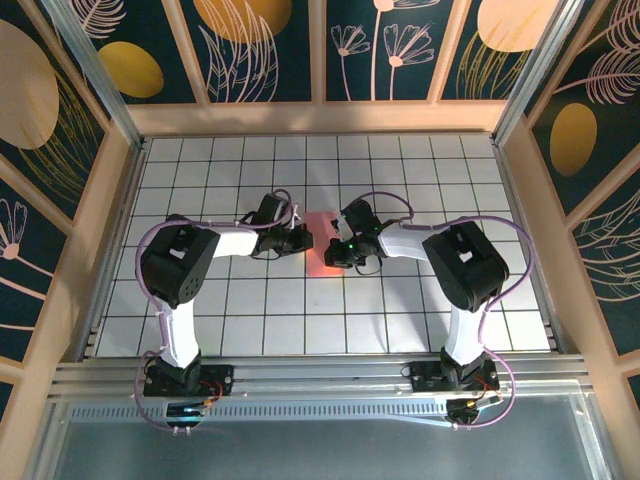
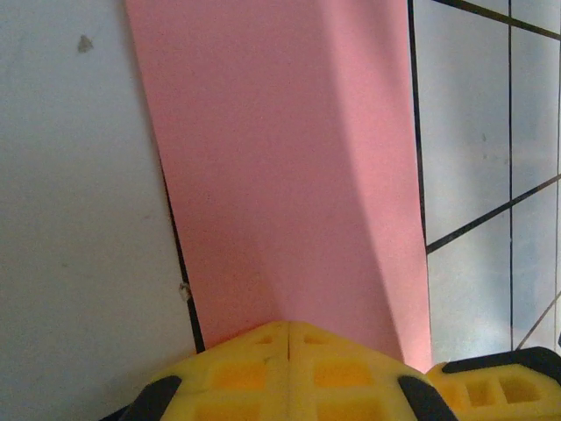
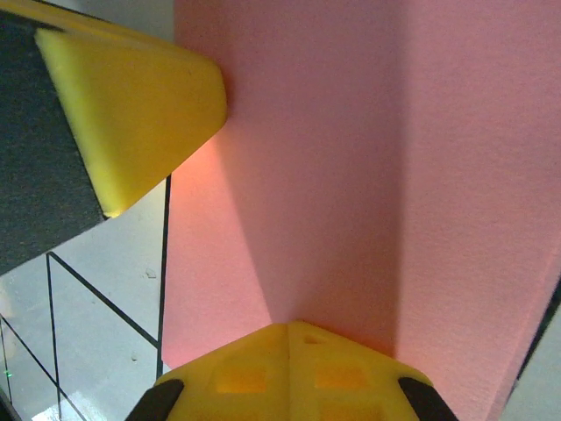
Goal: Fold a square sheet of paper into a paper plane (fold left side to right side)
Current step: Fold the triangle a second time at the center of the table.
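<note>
Pink sheet of paper (image 1: 322,245) lies mid-tabletop (image 1: 200,310), between the arms. Left fingers (image 2: 241,373) clenched together, tips at one edge. Right fingers (image 3: 241,377) likewise clenched at the opposite edge. Cannot tell whether either pinches the sheet.

A pink sheet of paper (image 1: 320,262) lies on the white gridded table (image 1: 250,320).

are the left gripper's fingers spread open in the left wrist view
No, the left gripper has its two yellow fingers pressed together with no gap, their tips at the near end of the square sheet of paper.
</note>
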You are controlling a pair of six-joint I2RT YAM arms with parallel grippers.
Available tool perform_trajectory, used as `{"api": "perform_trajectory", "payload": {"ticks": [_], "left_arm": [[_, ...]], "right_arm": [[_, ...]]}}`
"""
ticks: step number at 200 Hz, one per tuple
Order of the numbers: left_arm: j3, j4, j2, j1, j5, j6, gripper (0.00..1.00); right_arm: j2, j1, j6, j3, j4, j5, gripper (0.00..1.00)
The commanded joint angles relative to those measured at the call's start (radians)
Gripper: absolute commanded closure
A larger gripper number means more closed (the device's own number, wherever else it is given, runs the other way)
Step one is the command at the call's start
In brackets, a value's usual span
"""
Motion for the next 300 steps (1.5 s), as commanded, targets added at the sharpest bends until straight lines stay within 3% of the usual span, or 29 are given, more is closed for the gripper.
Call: {"api": "perform_trajectory", "payload": {"ticks": [1, 21, 79, 135, 300], "left_arm": [[0.017, -0.046, 0.031, 0.004, -0.045, 0.004, 0.99], [0.008, -0.048, 0.029, 0.003, -0.049, 0.012, 1.00], [-0.009, -0.041, 0.024, -0.003, -0.028, 0.035, 1.00], [-0.009, -0.035, 0.027, -0.006, -0.023, 0.033, 1.00], [-0.026, -0.035, 0.017, -0.015, -0.002, 0.055, 1.00]], "right_arm": [[0.026, 0.010, 0.016, -0.029, -0.123, 0.041, 1.00], [0.003, 0.010, 0.029, -0.011, -0.110, 0.010, 0.97], [-0.135, -0.068, 0.053, -0.001, -0.075, -0.077, 0.73], [-0.149, -0.154, 0.027, -0.091, -0.128, -0.091, 0.65], [-0.113, -0.096, 0.088, -0.096, -0.114, -0.125, 0.66]]}}
